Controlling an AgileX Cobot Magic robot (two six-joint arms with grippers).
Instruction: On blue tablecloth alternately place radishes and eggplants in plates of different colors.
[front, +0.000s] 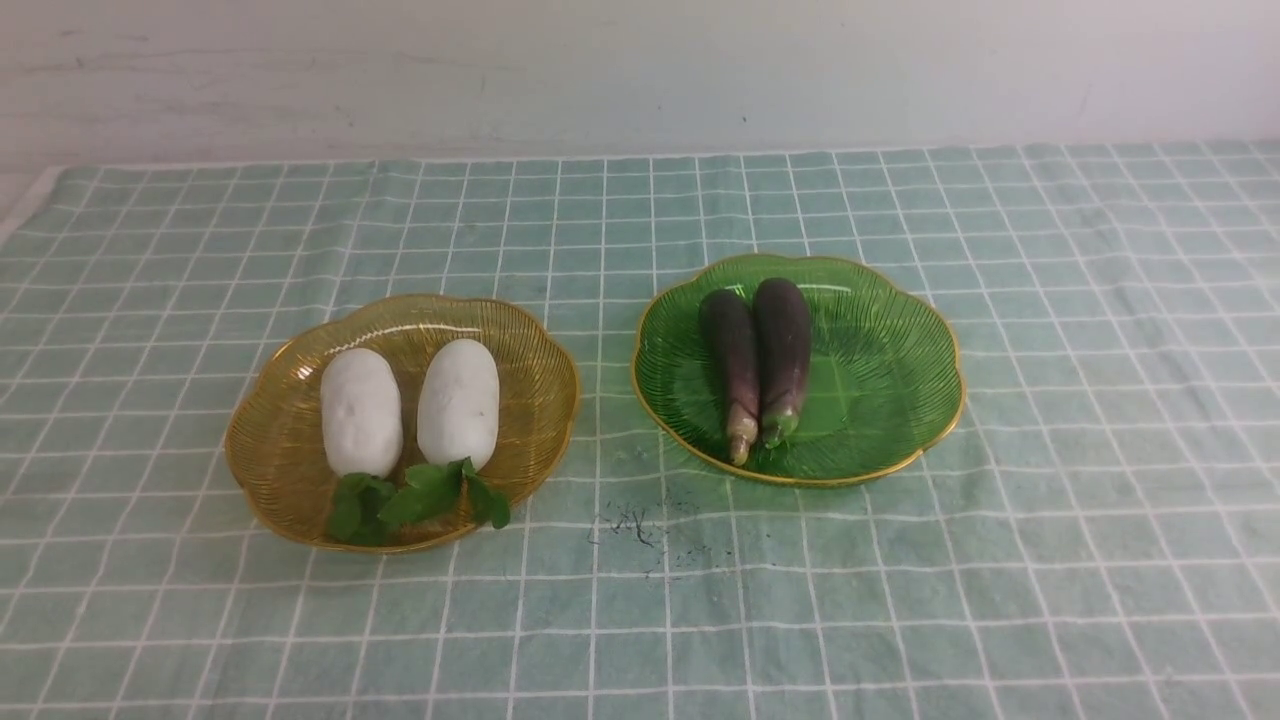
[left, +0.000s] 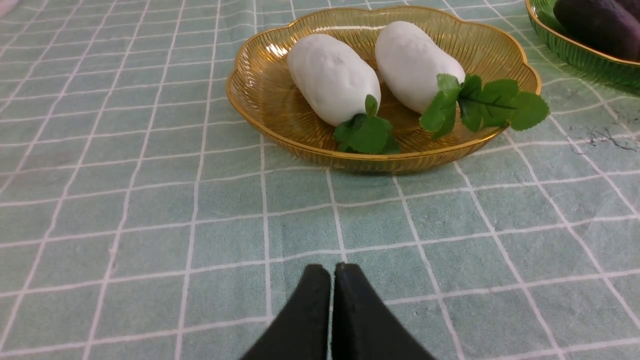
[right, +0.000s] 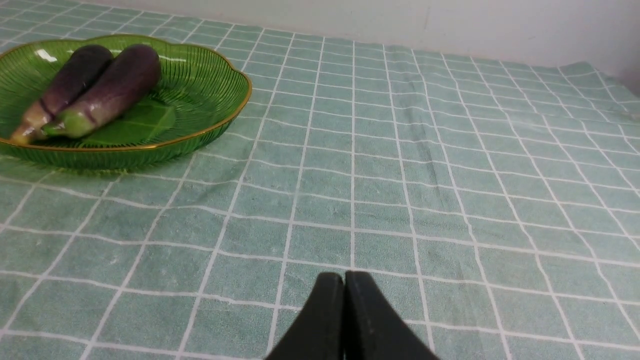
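Note:
Two white radishes (front: 360, 412) (front: 458, 402) lie side by side in the amber-yellow plate (front: 270, 440), leafy ends toward me. Two dark purple eggplants (front: 733, 370) (front: 783, 355) lie together in the green plate (front: 890, 370). Both plates rest on the blue tablecloth (front: 640, 600). In the left wrist view my left gripper (left: 332, 272) is shut and empty, above the cloth short of the yellow plate (left: 260, 95) with its radishes (left: 332, 77) (left: 412, 62). My right gripper (right: 344, 280) is shut and empty, to the right of the green plate (right: 210, 100) and eggplants (right: 107, 90). Neither arm appears in the front view.
A small dark smudge (front: 635, 525) marks the cloth between the plates, toward me. A white wall (front: 640, 70) runs behind the table's far edge. The cloth's left edge (front: 25, 205) shows at the far left.

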